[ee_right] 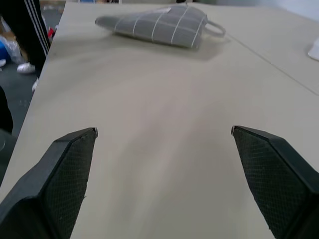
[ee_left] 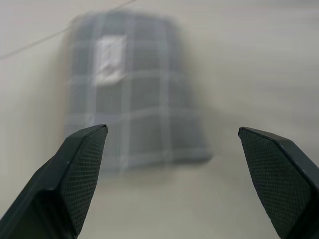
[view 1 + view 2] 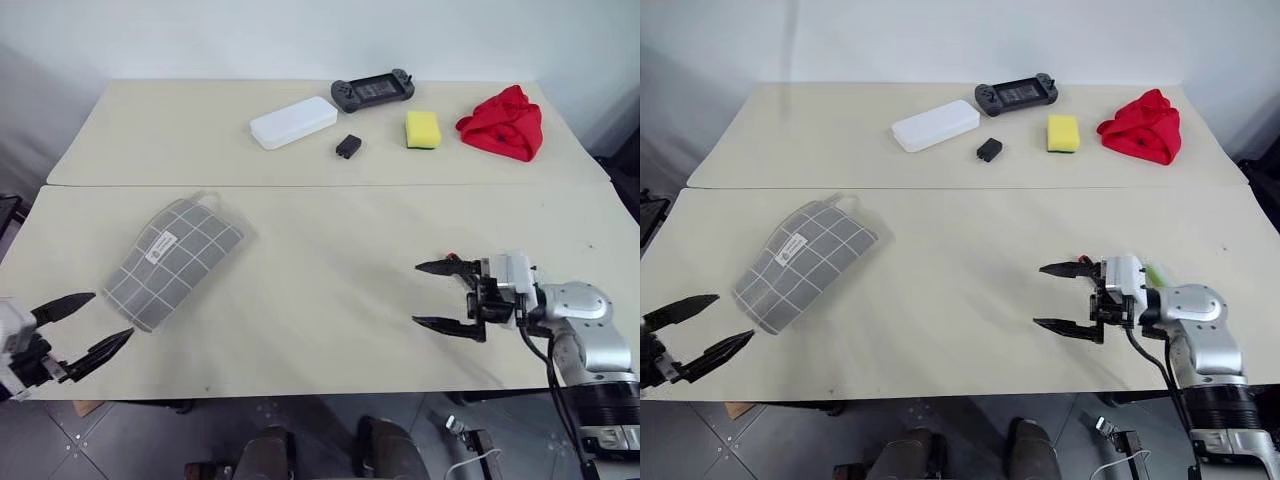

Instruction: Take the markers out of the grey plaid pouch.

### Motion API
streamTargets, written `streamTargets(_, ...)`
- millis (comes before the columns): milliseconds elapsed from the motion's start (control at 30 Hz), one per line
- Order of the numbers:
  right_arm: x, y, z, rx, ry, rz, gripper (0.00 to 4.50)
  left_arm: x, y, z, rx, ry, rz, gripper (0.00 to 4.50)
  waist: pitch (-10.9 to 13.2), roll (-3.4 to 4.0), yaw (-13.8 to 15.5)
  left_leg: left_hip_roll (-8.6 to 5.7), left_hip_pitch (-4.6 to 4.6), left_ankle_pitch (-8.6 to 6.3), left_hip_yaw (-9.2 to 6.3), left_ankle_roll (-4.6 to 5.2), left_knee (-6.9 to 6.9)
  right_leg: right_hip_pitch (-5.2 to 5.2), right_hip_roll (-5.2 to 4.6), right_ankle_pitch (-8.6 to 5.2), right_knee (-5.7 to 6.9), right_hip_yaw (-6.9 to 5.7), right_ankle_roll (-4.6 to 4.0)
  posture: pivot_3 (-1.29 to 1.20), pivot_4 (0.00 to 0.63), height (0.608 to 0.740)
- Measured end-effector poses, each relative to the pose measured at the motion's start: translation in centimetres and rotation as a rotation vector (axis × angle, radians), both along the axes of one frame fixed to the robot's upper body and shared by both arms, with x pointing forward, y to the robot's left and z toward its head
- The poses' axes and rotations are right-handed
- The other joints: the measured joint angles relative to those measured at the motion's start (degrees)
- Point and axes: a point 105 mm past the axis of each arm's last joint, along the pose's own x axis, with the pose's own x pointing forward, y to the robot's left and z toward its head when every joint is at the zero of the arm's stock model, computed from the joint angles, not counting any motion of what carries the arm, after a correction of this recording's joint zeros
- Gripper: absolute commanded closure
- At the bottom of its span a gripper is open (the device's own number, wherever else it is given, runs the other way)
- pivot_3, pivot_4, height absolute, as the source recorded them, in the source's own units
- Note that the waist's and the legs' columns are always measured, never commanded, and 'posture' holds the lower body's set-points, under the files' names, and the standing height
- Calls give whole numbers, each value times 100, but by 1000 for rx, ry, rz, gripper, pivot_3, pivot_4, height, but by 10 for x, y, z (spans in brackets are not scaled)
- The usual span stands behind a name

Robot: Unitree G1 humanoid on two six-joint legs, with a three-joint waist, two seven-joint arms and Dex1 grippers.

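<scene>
Both claws spread wide and empty, left gripper [image 3: 95, 320] just short of grey plaid pouch [image 3: 176, 258], right gripper [image 3: 434, 295] well apart from it, right wrist view adds pouch cord loop [image 1: 215, 28].

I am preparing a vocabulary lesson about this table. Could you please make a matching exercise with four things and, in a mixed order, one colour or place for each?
Things:
1. grey plaid pouch
2. sponge
3. crumpled cloth
4. game controller

Descriptions:
A. red, at the far right of the table
B. yellow, between the small black block and the cloth
C. black, at the far edge, behind the white case
D. lying flat on the near left, in front of the left gripper

Pairs: 1-D, 2-B, 3-A, 4-C
</scene>
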Motion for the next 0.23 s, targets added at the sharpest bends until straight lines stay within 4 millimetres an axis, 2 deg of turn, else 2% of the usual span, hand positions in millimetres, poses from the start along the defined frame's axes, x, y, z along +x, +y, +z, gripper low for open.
streamTargets(100, -2, -6, -7, -24, -13, -17, 0, 6, -16, -12, 49, -17, -74, 19, 1, 1, -19, -3, 4, -2, 5, 4, -2, 0, 0, 1, -2, 2, 3, 0, 150, 740)
streamTargets(233, 1, -7, -9, -26, -39, -48, 0, 21, -24, -17, 56, -99, -55, 19, 1, 1, -21, 0, 5, -2, 27, 4, 2, 0, 0, 2, 3, 1, 4, 0, 150, 740)
